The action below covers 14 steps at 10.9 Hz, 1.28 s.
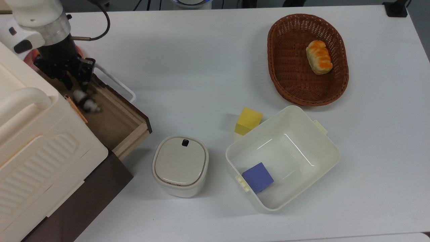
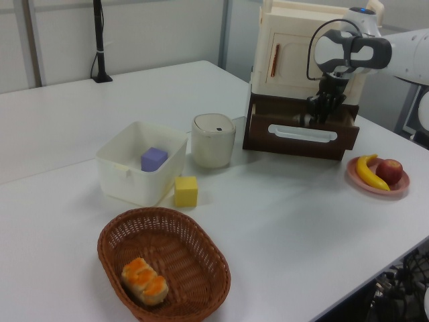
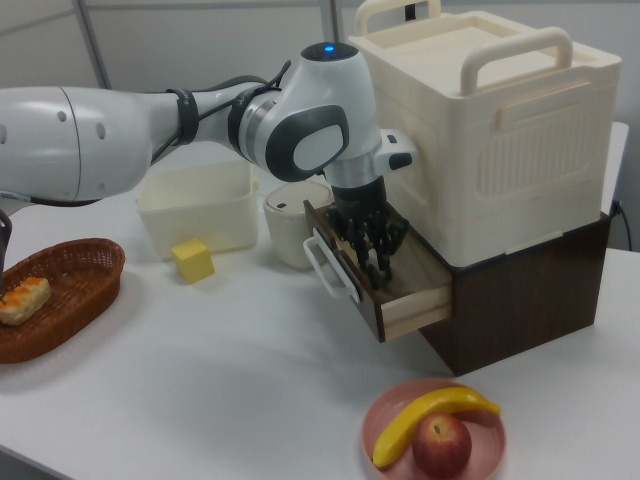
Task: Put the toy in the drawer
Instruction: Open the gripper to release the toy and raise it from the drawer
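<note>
Nearest in the left view, the wicker basket [image 2: 190,236] sits at the lower left. Beyond it the yellow cube [image 2: 186,191] stands just beside the white bin [image 2: 127,178]. Farther back is the lidded container [image 2: 213,139], and farthest, at the upper right, the cream cabinet [image 2: 295,47] with the drawer [image 2: 298,137] pulled out.

In the top view the end effector [image 1: 76,81] hangs over the upper-left end of the drawer [image 1: 116,122]. Its fingers are spread with nothing between them. The toy [image 1: 86,102] is inside the drawer's outline, just below and slightly right of the fingertips in the frame and apart from them. Whether it rests on the drawer floor I cannot tell. Its long axis seems to run diagonally, upper left to lower right, roughly along the drawer's length.

The toy is no longer gripped, so the placing looks essentially done. The next move probably calls for lifting straight up, away from the toy. That should keep the fingers clear of the dark front with its white handle [image 1: 116,82] and of the cabinet face.
</note>
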Motion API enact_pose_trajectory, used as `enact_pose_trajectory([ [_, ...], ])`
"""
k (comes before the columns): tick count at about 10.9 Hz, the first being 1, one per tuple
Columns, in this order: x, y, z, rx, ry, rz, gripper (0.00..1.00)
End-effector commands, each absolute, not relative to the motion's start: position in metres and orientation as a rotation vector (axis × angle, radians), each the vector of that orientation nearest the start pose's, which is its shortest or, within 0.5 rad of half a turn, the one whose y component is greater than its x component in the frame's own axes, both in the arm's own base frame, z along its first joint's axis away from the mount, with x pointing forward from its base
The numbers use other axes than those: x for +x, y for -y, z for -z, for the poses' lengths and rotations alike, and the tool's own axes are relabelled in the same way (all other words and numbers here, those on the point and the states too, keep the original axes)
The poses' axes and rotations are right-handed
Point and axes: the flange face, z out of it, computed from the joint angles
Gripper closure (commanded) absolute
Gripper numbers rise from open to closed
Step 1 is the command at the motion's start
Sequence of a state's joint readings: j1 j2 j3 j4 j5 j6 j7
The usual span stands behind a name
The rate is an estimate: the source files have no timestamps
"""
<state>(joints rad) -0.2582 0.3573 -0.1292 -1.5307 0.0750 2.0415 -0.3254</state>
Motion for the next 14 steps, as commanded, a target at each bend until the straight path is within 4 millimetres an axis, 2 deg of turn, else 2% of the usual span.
enact_pose_trajectory([
  [1, 0.638, 0.239, -0.486, -3.164, -0.13, 0.296, 0.0],
  [2, 0.637, 0.235, -0.496, -3.155, -0.14, 0.312, 0.0],
  [3, 0.63, 0.225, -0.518, -3.142, -0.162, 0.326, 0.0],
  [4, 0.617, 0.214, -0.537, -3.124, -0.167, 0.26, 0.0],
  [6, 0.594, 0.168, -0.572, -3.093, -0.064, 0.109, 0.0],
  [8, 0.577, 0.134, -0.593, -3.069, 0.008, 0.023, 0.0],
  [9, 0.576, 0.111, -0.597, -3.065, 0.008, -0.002, 0.0],
  [11, 0.583, 0.055, -0.6, -3.079, -0.167, -0.013, 0.0],
  [12, 0.585, 0.038, -0.598, -3.079, -0.217, -0.024, 0.0],
  [14, 0.588, 0.028, -0.593, -3.079, -0.183, -0.029, 0.0],
])
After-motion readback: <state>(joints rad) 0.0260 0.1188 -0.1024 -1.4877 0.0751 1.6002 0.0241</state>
